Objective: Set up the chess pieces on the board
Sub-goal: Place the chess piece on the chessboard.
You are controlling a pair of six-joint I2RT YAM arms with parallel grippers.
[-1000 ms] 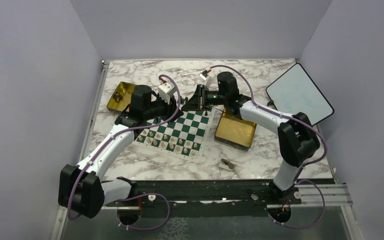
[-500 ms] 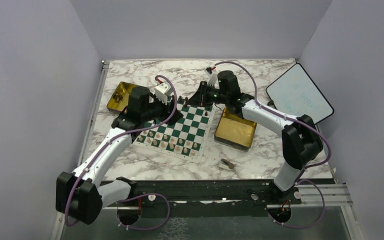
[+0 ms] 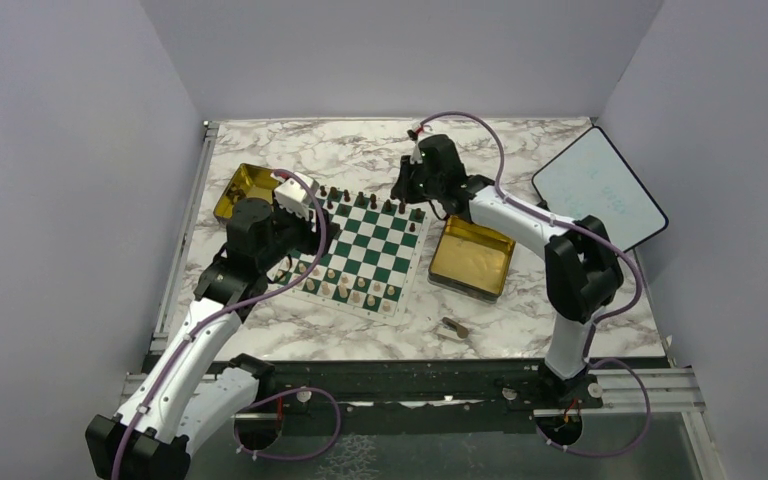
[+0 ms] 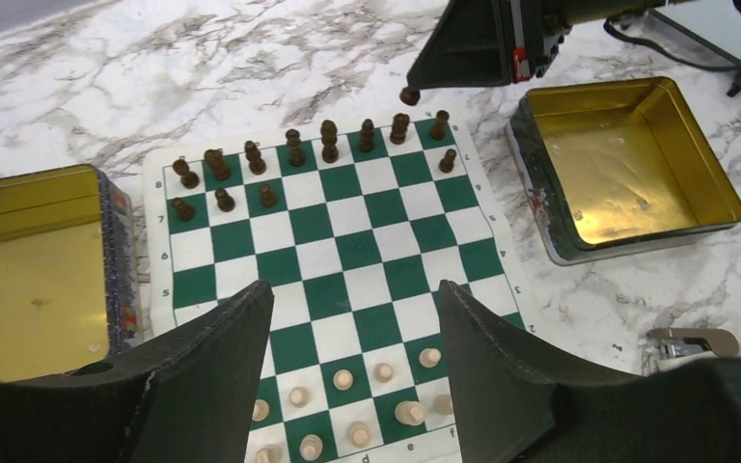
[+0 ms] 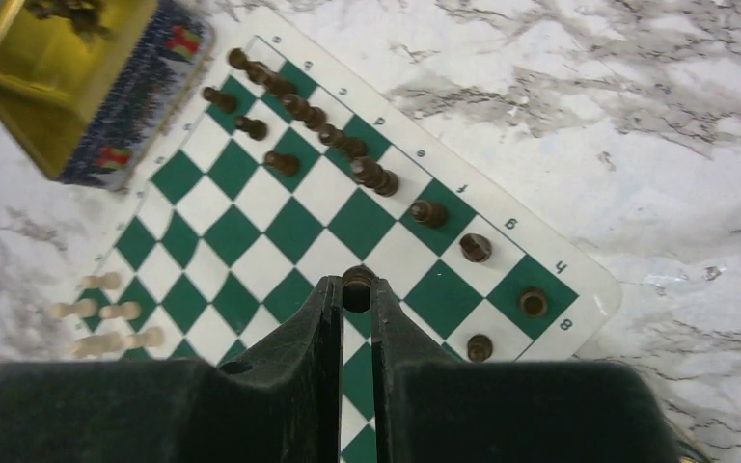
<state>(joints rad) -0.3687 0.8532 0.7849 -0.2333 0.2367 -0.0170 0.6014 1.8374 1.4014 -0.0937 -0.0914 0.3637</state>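
Fingers on left (image 4: 212,371), spread empty, drew back; right fingers (image 5: 311,352) lowered, pinching dark piece (image 5: 356,290).

The marble table (image 3: 360,140) carries the chessboard (image 3: 378,243) at centre, a left tin (image 3: 235,190), a right tin (image 3: 472,258), a white tablet (image 3: 600,185) far right, and a small brown object (image 3: 454,326) lower centre.

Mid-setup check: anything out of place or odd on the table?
A small metallic object lies alone on the marble table, between the right gold tin and the near edge; I cannot tell what it is. The board sits askew to the table edge.
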